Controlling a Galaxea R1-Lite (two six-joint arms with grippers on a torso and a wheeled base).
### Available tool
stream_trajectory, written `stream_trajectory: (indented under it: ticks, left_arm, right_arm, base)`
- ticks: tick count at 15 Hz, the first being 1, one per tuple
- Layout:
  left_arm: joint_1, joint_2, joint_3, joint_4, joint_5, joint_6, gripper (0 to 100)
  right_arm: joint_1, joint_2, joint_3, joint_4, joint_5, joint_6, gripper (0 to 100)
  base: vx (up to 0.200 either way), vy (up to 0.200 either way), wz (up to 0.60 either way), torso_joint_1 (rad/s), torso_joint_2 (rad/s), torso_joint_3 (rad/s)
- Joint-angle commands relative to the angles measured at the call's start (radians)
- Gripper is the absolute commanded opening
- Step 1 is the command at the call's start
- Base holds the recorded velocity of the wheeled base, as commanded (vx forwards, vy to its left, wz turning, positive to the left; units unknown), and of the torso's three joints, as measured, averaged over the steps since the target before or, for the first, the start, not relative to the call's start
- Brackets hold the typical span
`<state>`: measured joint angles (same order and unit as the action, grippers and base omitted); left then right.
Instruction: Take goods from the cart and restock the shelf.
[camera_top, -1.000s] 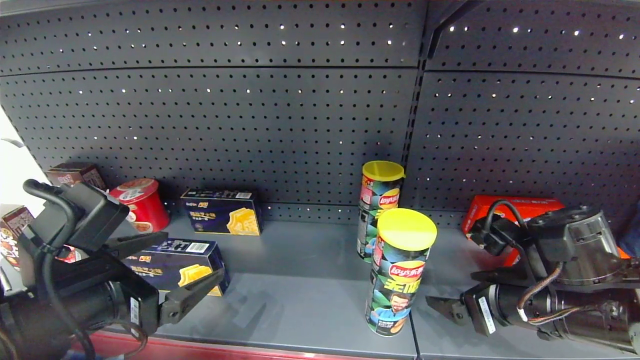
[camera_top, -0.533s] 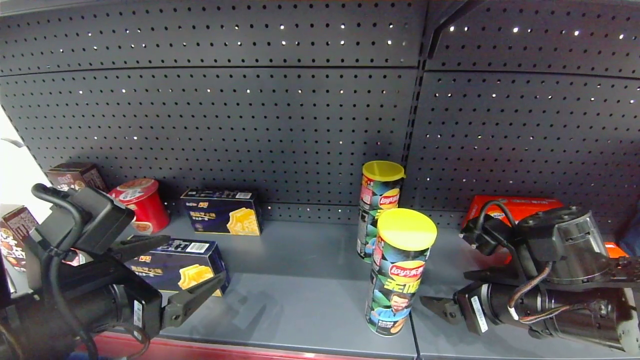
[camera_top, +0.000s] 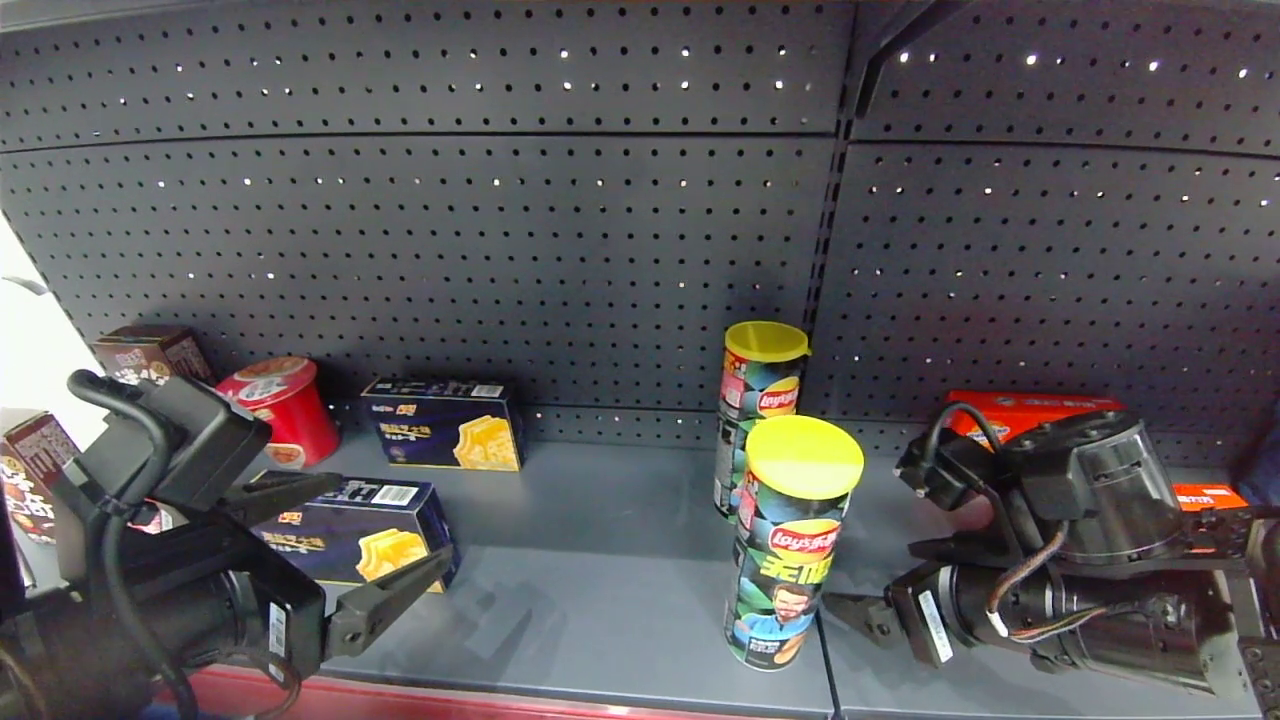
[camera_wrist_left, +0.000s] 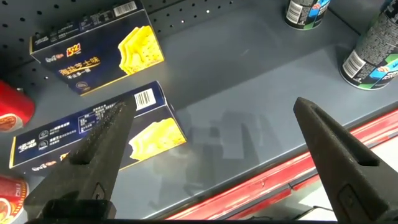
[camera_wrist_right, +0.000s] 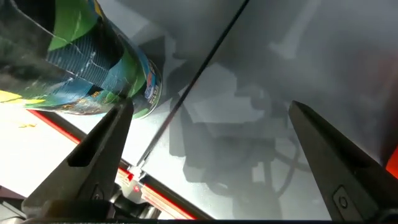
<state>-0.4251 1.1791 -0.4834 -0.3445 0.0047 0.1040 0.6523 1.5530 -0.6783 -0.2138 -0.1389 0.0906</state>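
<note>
On the dark grey shelf (camera_top: 600, 560), in front of its pegboard back (camera_top: 500, 250), the goods count out as follows:

- **Blue boxes:** There are two. The near blue box (camera_top: 350, 530) lies at the left front. The far blue box (camera_top: 445, 422) sits behind it against the back.
- **Orange boxes:** Two orange boxes lie far right, one by the back and one nearer, both partly hidden by the right arm.
- **Brown boxes:** There are two at the far left, the far brown box (camera_top: 150, 350) by the back and the near brown box (camera_top: 35, 435) at the picture's edge.
- **Cans:** Two tall cans with yellow lids stand upright right of centre. The near can (camera_top: 790, 540) is close to the shelf's front edge. The far can (camera_top: 762, 385) is just behind it by the back.
- **Red tubs:** Two red tubs stand at the left, one left of the far blue box and one left of the near blue box.

The left gripper (camera_top: 390, 515) hangs spread wide and empty over the near blue box. The right gripper (camera_top: 875, 578) is also spread and empty, low over the shelf just right of the near can. Its lower finger is close to the can's foot, but whether they touch cannot be told.

Since a second ago the right gripper has slid left toward the near can, uncovering more of the nearer orange box. The can's lid now stands slightly further left. The left gripper has barely shifted.

Every package carries printed labels. The blue boxes have white barcode stickers and a yellow picture, and the near can has a cartoon figure.
</note>
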Motion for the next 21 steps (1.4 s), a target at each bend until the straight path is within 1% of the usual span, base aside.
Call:
stream_trajectory:
  ticks: [1,4,9,16,21]
  left_arm:
    - [0.000,0.002,0.000,-0.001,0.000,0.000,100]
    - [0.000,0.002,0.002,-0.001,0.000,0.000,100]
    - [0.000,-0.001,0.011,-0.001,0.000,-0.001,100]
    - [0.000,-0.003,0.012,-0.001,0.000,-0.001,100]
    - [0.002,-0.009,0.037,-0.002,-0.002,-0.003,100]
  right_arm:
    - [-0.003,-0.007,0.011,0.001,-0.001,0.000,100]
    - [-0.013,-0.008,0.019,0.001,-0.001,0.000,100]
    - [-0.013,0.029,-0.021,-0.002,-0.002,0.000,100]
    - [-0.010,0.032,-0.020,0.001,-0.001,0.000,100]
    - [-0.010,0.032,-0.018,-0.002,-0.001,-0.002,100]
  base:
    - [0.000,0.000,0.00,0.000,0.00,0.000]
    - [0.000,0.000,0.00,0.000,0.00,0.000]
    - [0.000,0.000,0.00,0.000,0.00,0.000]
    - [0.000,0.000,0.00,0.000,0.00,0.000]
    - [0.000,0.000,0.00,0.000,0.00,0.000]
